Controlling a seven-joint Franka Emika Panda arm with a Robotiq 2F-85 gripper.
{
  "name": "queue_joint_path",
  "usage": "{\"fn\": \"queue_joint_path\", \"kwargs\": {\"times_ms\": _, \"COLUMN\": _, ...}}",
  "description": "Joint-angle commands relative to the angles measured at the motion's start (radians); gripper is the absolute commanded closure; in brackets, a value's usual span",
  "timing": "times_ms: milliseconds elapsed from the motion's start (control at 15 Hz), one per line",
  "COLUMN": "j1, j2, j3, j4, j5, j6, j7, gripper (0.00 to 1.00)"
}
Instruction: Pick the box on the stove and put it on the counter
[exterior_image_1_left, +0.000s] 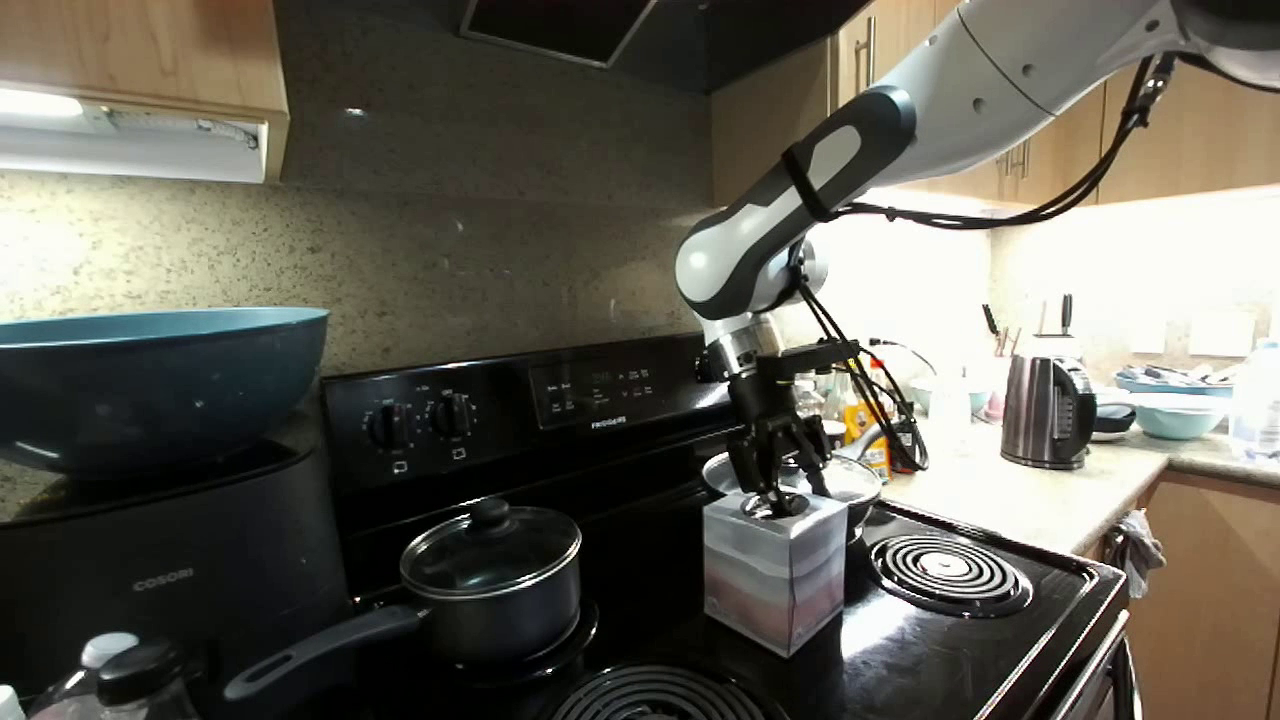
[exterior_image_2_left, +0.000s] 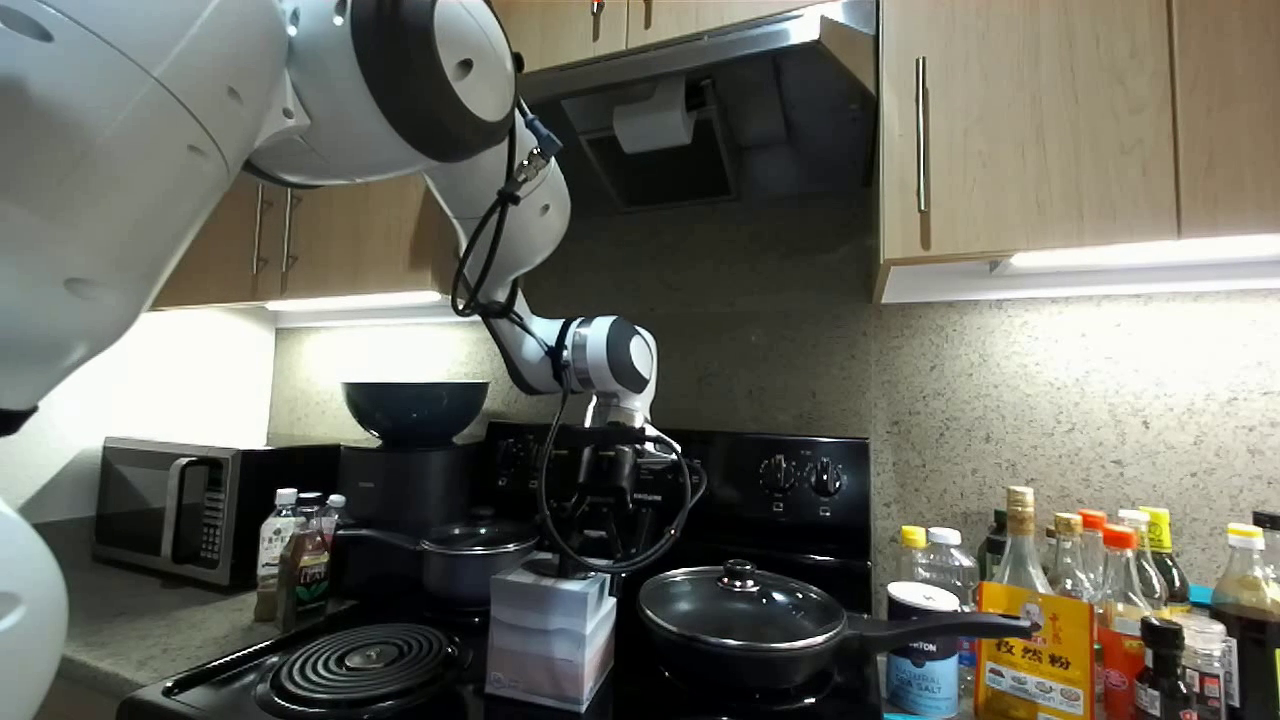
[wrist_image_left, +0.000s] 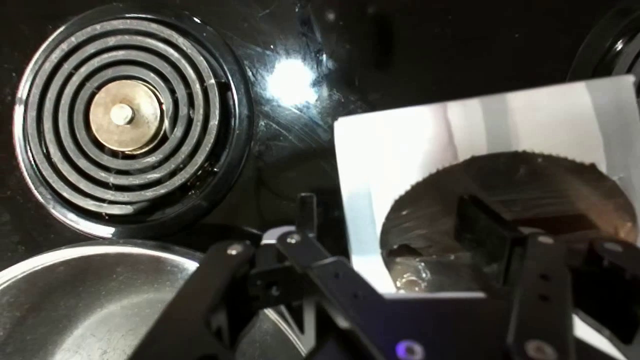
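Note:
The box (exterior_image_1_left: 755, 580) is a pale carton with patterned sides and an oval opening in its top. It stands upright on the black stove (exterior_image_1_left: 900, 660), and also shows in an exterior view (exterior_image_2_left: 545, 640) and the wrist view (wrist_image_left: 415, 135). My gripper (exterior_image_1_left: 793, 490) is at the top of the box. In the wrist view my gripper (wrist_image_left: 395, 225) is open. One finger is outside the box's edge with a gap, and the other is over or in the oval opening. How deep it reaches is unclear. The light counter (exterior_image_1_left: 985, 490) lies beyond the stove.
A lidded pan (exterior_image_2_left: 740, 620) stands close beside the box, its handle pointing toward bottles and a yellow packet (exterior_image_2_left: 1035, 650). A lidded pot (exterior_image_1_left: 500, 590) is on another burner. A bare coil burner (wrist_image_left: 125, 115) is near the box. A kettle (exterior_image_1_left: 1040, 410) stands on the counter.

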Motion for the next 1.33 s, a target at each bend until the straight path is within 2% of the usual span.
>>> {"fn": "queue_joint_path", "kwargs": {"times_ms": 0, "j1": 0.003, "j2": 0.039, "j3": -0.012, "j4": 0.063, "j5": 0.005, "j6": -0.056, "j7": 0.040, "gripper": 0.58}}
{"fn": "queue_joint_path", "kwargs": {"times_ms": 200, "j1": -0.003, "j2": 0.048, "j3": -0.015, "j4": 0.091, "j5": 0.019, "j6": -0.085, "j7": 0.046, "gripper": 0.78}}
{"fn": "queue_joint_path", "kwargs": {"times_ms": 400, "j1": -0.009, "j2": 0.057, "j3": -0.020, "j4": 0.116, "j5": 0.030, "j6": -0.111, "j7": 0.045, "gripper": 0.95}}
{"fn": "queue_joint_path", "kwargs": {"times_ms": 467, "j1": -0.011, "j2": 0.057, "j3": -0.022, "j4": 0.120, "j5": 0.032, "j6": -0.115, "j7": 0.044, "gripper": 0.98}}
{"fn": "queue_joint_path", "kwargs": {"times_ms": 867, "j1": -0.019, "j2": -0.001, "j3": -0.034, "j4": 0.096, "j5": 0.058, "j6": -0.117, "j7": 0.059, "gripper": 0.96}}
{"fn": "queue_joint_path", "kwargs": {"times_ms": 1267, "j1": -0.053, "j2": -0.154, "j3": -0.095, "j4": 0.036, "j5": 0.046, "j6": -0.110, "j7": 0.134, "gripper": 0.96}}
